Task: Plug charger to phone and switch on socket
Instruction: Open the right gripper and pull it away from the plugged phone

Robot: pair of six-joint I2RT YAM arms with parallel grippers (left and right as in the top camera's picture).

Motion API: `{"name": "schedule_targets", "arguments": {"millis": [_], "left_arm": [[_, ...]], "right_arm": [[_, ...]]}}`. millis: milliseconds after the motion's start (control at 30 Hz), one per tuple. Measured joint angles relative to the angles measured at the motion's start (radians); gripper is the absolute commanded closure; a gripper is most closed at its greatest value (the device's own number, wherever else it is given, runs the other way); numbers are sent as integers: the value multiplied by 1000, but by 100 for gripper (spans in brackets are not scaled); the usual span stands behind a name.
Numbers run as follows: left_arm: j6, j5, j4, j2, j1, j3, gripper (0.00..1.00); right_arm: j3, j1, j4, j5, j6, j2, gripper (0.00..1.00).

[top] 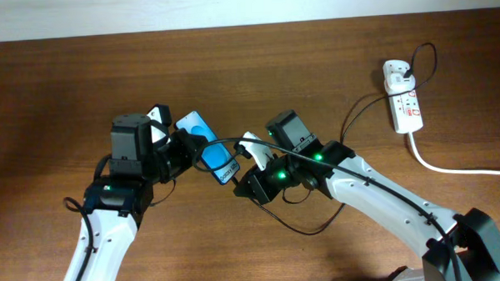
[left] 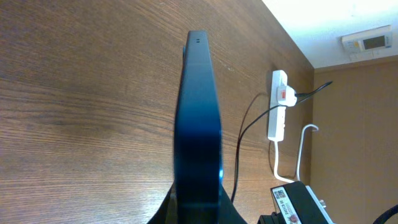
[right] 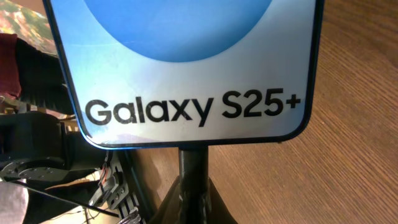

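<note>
2 arms meet above the table (top: 56, 89): the left gripper (top: 184, 153) clamps the phone (top: 207, 144), and the right gripper (top: 241, 170) pinches the charger (right: 194, 167) tip along its long axis, apparently seated. The socket (top: 403, 102) lies far right.

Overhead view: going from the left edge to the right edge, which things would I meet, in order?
Left pincer → phone, gripped by it → right pincer, closed on the charger plug → socket → thick white cord.
</note>
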Motion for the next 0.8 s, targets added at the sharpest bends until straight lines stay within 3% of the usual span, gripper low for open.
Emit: {"name": "schedule_targets", "arguments": {"millis": [267, 333, 500, 567, 800], "left_arm": [[-12, -6, 0, -1, 0, 3, 100], [-12, -3, 4, -1, 0, 3, 100], [-14, -5, 7, -1, 0, 3, 100], [-21, -14, 9, -1, 0, 3, 100], [-42, 14, 11, -1, 13, -7, 100]], "right_arm": [[0, 0, 0, -8, 4, 0, 91], [0, -2, 0, -19, 6, 0, 81], [0, -3, -1, -50, 22, 0, 74], [0, -3, 0, -53, 24, 0, 61], [28, -3, 25, -45, 18, 0, 46]]}}
